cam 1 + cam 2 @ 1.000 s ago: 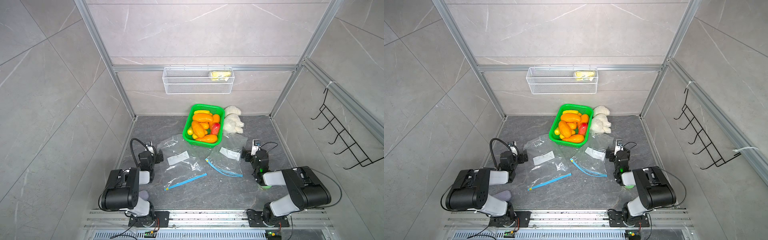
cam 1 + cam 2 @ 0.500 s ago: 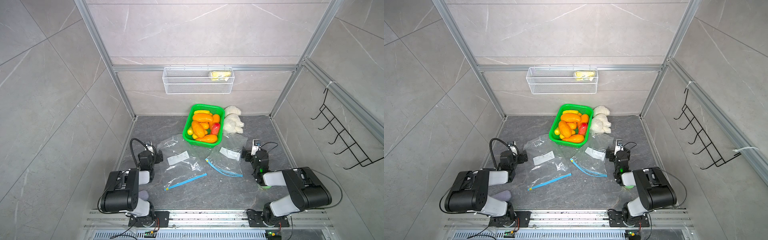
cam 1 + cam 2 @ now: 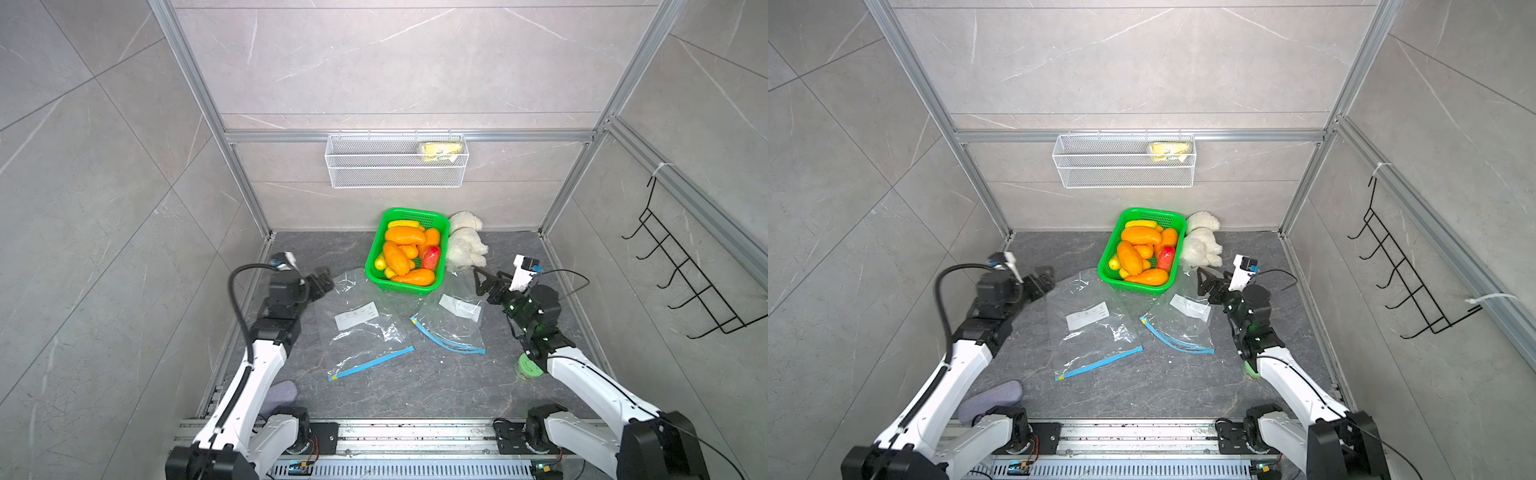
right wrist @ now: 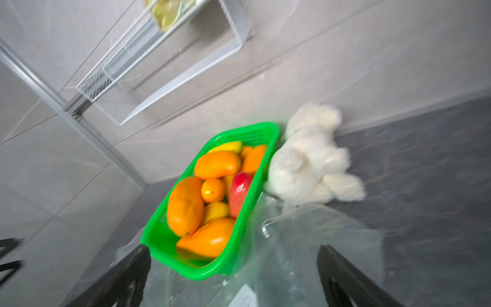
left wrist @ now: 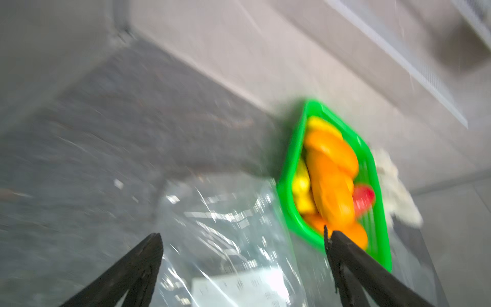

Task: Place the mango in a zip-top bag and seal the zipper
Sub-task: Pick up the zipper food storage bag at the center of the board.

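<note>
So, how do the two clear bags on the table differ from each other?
The left bag looks bigger than the right bag. The left bag's blue zipper is one straight line; the right bag's zipper curves and splits into two lines, so it seems open. Both are clear, empty, lie flat and carry a white label.

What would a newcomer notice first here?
The green basket piled with orange mangoes pops at the back of the grey table, a white plush toy beside it. In front lie two empty zip-top bags, the left bag and right bag, flanked by the open left gripper and right gripper.
</note>
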Available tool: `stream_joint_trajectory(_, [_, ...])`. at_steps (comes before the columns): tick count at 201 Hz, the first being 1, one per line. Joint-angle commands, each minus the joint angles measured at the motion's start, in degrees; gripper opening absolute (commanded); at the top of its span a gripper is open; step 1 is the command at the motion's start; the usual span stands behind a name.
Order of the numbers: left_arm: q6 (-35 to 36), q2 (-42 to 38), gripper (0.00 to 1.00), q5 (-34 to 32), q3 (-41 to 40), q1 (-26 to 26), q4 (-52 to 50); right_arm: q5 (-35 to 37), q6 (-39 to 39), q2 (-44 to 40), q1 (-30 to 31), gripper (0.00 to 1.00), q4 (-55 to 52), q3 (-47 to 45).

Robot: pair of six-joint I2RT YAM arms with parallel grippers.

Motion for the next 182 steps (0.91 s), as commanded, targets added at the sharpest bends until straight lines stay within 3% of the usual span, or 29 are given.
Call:
stream_joint_trajectory(1, [-0.4,5.0,1.0,-9.0,5.1,-18.5,-17.8,-6.1,2.6,2.3,9.8,1.0,-12.2,5.2])
stream_joint_trajectory(15, [-3.2,6.7,1.0,-11.0,4.8,-23.1,-19.9,3.3,-3.4,1.1,19.7,1.0,-20.0,6.9])
stream_joint_trajectory(33, [-8.3,6.5,1.0,-9.8,0.3,-23.0,-17.5,16.0,-12.9,0.2,31.5,1.0,-25.1,6.4])
stream_joint_trajectory(45, [-10.2,6.7,1.0,-10.8,-1.8,-22.0,-16.1,19.4,-19.4,0.9,37.2,1.0,-22.3,3.7])
stream_joint_trajectory(61, [-12.3,7.3,1.0,-8.5,-3.1,-17.6,-14.7,21.9,-27.1,3.7,43.1,1.0,-17.6,1.2])
stream_joint_trajectory(73, [-12.9,7.3,1.0,-2.6,-5.2,-12.3,-10.5,22.5,-33.4,6.6,47.5,0.99,-11.5,-1.0])
stream_joint_trajectory(86, [-13.8,7.1,1.0,3.0,-8.0,-6.6,-5.3,22.8,-42.7,11.7,53.1,1.0,3.8,-5.0])
stream_joint_trajectory(110, [-14.0,9.6,1.0,5.9,-9.1,-0.2,-1.8,21.6,-51.8,22.7,56.1,0.99,20.7,-5.5])
stream_joint_trajectory(141, [-15.9,18.4,1.0,16.9,-9.5,6.2,5.6,27.7,-61.8,33.9,58.4,1.0,23.9,0.6])
stream_joint_trajectory(182, [-15.9,23.9,1.0,18.7,-8.6,7.6,8.2,30.2,-66.0,37.4,57.8,0.97,17.7,5.4])
